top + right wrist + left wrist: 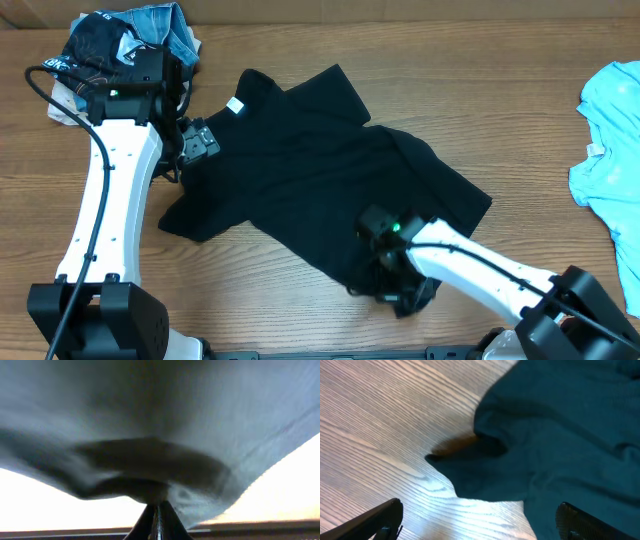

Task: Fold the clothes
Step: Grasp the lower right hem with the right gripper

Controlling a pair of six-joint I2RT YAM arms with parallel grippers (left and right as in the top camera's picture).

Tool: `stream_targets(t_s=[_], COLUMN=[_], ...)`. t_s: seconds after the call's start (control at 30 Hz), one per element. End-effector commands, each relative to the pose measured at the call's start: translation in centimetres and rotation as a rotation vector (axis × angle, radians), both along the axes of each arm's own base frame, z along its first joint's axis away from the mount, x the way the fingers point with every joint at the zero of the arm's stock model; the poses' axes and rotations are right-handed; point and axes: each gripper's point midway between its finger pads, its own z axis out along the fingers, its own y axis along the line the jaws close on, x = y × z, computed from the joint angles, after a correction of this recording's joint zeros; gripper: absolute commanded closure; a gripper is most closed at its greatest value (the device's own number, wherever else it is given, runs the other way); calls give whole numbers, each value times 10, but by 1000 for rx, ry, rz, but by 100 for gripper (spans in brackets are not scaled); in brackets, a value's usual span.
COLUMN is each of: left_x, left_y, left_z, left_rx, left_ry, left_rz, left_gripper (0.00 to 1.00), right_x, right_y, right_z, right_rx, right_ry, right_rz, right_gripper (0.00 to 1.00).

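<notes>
Matt black cloth shirt (330,170), wood-grain table (500,110)

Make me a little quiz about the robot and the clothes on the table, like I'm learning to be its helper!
1. True or false: the jaws of the right arm are shut on the edge of the black shirt.
2. Pick one: what lies far to the right on the table, apart from the black shirt? A) a light blue T-shirt B) a red towel C) a white sock
3. Fill the gap: the jaws of the left arm stand ____ beside the black shirt.

Key: 1 true; 2 A; 3 open.
</notes>
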Motion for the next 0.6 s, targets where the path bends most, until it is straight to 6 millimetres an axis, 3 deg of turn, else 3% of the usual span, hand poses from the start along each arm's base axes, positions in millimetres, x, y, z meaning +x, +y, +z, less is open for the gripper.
stream_targets(t_s=[0.0, 0.07, 0.23, 0.37, 0.57], left_x=[-7, -11, -31, -41, -32], left_y=[-20, -28, -26, -9, 17], left_z=[-11, -20, -55, -73, -76], left_rx=[-106, -149, -146, -94, -88], left_ry=[27, 44, 128, 161, 115], left_rz=[-71, -92, -77, -47, -17], left_gripper=[0, 0, 0, 0, 0], right_x=[28, 34, 36, 36, 36], right_y=[5, 6, 8, 8, 8], right_z=[11, 13, 13, 13, 13], right_rx=[31, 38, 47, 51, 56], right_ry=[-78, -91, -101, -101, -100], right_rz=[23, 21, 28, 42, 64], right_gripper=[96, 96, 96, 96, 96])
